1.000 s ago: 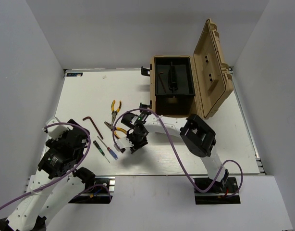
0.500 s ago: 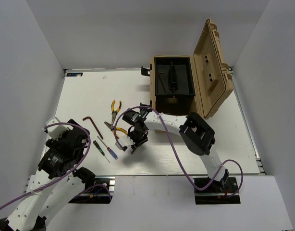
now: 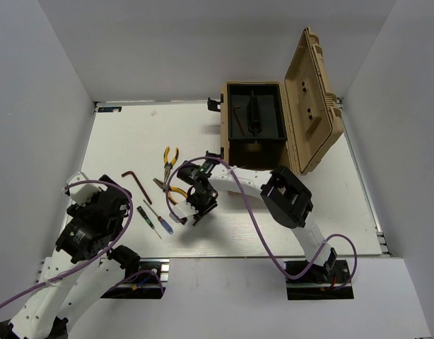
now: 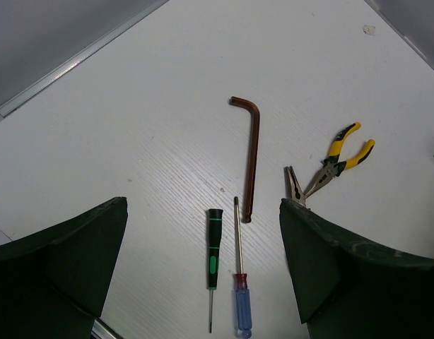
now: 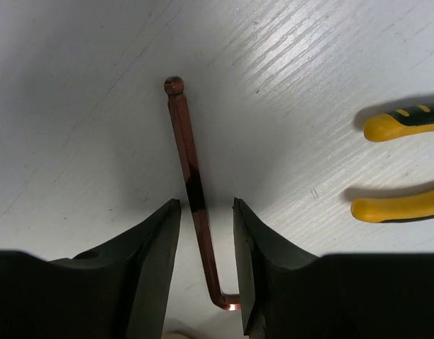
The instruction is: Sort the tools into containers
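Note:
My right gripper [image 3: 191, 210] is low over the table, and in the right wrist view [image 5: 206, 205] its jaws stand narrowly apart. A thin copper-coloured L-shaped hex key [image 5: 191, 169] lies on the table between them, with a gap on each side. Yellow-handled pliers [image 5: 399, 120] lie just to its right. My left gripper [image 4: 203, 205] is open and empty, held above the table at the left [image 3: 111, 208]. Below it lie a dark hex key [image 4: 252, 159], a green-handled screwdriver [image 4: 213, 258], a blue-handled screwdriver [image 4: 239, 300] and pliers [image 4: 337, 157].
An open tan toolbox [image 3: 254, 157] stands at the back, its lid [image 3: 312, 99] raised to the right, with a black tray and a small hex key [image 3: 237, 113] inside. Two pairs of pliers [image 3: 169, 159] lie in front of it. White walls enclose the table.
My right gripper has shifted slightly left and toward the near edge over the small hex key. The left arm and the other tools have not moved.

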You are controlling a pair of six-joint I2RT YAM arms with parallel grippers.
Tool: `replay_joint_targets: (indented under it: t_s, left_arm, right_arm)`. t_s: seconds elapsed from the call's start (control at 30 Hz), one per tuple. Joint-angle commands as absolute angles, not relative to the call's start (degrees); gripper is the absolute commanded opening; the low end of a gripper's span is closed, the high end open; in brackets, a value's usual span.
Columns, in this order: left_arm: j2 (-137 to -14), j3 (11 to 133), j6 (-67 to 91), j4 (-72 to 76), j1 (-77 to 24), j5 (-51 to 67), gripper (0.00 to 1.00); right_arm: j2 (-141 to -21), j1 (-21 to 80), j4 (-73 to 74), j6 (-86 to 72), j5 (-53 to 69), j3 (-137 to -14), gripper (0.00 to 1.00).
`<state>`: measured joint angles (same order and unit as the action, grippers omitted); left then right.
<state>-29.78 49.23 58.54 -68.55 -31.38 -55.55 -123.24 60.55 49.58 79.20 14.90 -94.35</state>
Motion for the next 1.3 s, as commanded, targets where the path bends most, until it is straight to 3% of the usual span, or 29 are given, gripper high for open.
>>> replay_joint_targets:
  t_s: [0.0, 0.5, 1.07, 1.27]
  left_arm:
    - [-29.53, 49.04, 59.85, -68.47, -31.2, -56.95, 0.99]
    - [-29.0, 48.52, 59.85, -67.94, -31.2, -56.43, 0.99]
    - [-29.0, 48.52, 59.85, -67.94, -31.2, -56.43, 0.99]
    - [-29.53, 48.52, 59.85, -67.94, -31.2, -56.43, 0.99]
  right_arm:
    - [-129.72, 60.47, 57.48, 81.91, 11.51, -93.68, 0.43]
    - [-132.27, 61.7, 61.61, 81.12, 9.32, -94.31, 0.38]
    - [-133.16, 62.23, 63.72, 71.99, 11.25, -97.03, 0.0]
    - [-129.03, 62.4, 65.3, 64.96, 14.5, -99.04, 0.0]
